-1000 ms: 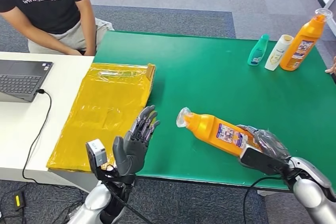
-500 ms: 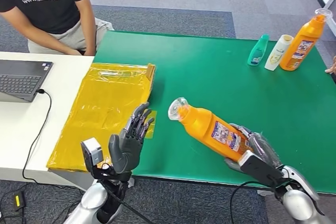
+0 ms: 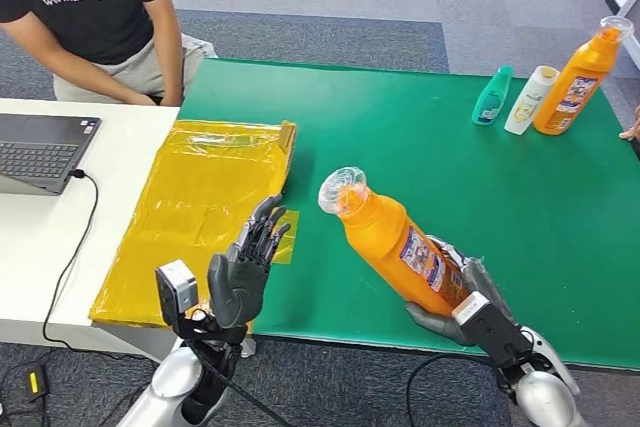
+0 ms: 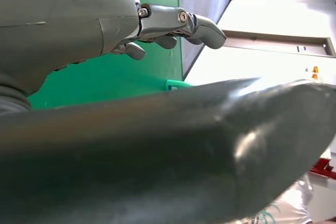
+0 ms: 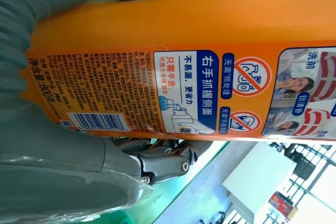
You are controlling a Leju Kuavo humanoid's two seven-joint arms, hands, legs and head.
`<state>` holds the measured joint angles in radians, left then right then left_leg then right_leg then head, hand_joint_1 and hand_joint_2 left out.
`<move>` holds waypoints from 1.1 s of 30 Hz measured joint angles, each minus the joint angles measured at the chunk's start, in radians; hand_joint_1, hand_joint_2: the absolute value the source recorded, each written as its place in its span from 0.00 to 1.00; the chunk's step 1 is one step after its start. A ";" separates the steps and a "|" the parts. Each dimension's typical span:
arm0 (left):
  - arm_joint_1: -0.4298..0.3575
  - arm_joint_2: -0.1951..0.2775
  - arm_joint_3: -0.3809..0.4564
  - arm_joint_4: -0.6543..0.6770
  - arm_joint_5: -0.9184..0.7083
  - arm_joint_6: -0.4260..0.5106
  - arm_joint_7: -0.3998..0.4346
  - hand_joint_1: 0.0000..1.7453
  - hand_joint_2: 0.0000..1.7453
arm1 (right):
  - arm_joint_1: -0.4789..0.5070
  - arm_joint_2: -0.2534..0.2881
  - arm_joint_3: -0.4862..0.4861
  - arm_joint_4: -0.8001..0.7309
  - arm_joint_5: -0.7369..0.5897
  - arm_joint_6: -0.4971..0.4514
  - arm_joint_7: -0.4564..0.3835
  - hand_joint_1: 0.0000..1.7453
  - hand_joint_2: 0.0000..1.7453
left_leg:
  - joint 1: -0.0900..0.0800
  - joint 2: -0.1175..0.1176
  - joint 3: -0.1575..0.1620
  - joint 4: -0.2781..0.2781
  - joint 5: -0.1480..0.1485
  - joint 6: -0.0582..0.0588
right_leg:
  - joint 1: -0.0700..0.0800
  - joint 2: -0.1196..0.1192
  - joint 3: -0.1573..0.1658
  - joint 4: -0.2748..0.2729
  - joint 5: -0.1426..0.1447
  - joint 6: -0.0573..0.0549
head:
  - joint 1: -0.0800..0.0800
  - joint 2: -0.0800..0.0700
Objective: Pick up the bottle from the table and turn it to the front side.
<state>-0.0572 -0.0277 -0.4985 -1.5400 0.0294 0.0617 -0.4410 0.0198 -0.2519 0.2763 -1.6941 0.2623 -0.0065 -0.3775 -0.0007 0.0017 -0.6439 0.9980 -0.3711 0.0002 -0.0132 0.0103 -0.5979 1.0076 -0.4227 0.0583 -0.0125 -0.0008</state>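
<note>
Bottle lifted clear of the counter; turning to the front side not yet confirmed.

The right hand (image 3: pixel 453 302) grips the orange bottle (image 3: pixel 392 244) at its lower body. A second ago it lay flat on the green counter (image 3: pixel 453 147); now it is raised, capped end tilted up and toward the yellow bag (image 3: pixel 196 207). Pick-up judged complete, rotation under way. The right wrist view shows barcode and small print on the label (image 5: pixel 158 93), which suggests the back face. The left hand (image 3: pixel 245 272) has shifted slightly to the left and is empty, fingers apart. The bottle's base is hidden by the holding hand; the face turned away is not visible.
</note>
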 joint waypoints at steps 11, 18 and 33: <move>-0.023 0.008 -0.015 0.000 -0.001 0.000 0.025 0.00 0.00 | 0.001 0.074 0.024 0.007 -0.045 0.006 -0.019 1.00 1.00 | 0.000 0.000 0.000 0.000 0.000 0.000 | 0.000 0.000 0.000 0.000 0.000 0.000 | 0.000 0.000; -0.044 0.010 -0.033 0.000 -0.001 0.000 0.037 0.00 0.00 | 0.000 0.093 0.053 0.019 -0.057 0.012 -0.021 1.00 1.00 | 0.000 0.000 0.000 0.000 0.000 0.000 | 0.000 0.000 0.000 0.000 0.000 0.000 | 0.000 0.000; -0.078 0.025 -0.053 0.000 0.000 0.001 0.053 0.00 0.00 | -0.004 0.101 0.095 0.079 -0.063 0.019 -0.025 1.00 1.00 | 0.000 0.000 0.000 0.000 0.000 0.000 | 0.000 0.000 0.000 0.000 0.000 0.000 | 0.000 0.000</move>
<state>-0.1350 -0.0022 -0.5511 -1.5400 0.0293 0.0623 -0.3878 0.0157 -0.1507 0.3712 -1.6149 0.1991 0.0126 -0.4024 -0.0006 0.0017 -0.6443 0.9979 -0.3708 -0.0001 -0.0131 0.0103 -0.5981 1.0077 -0.4227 0.0582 -0.0126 -0.0008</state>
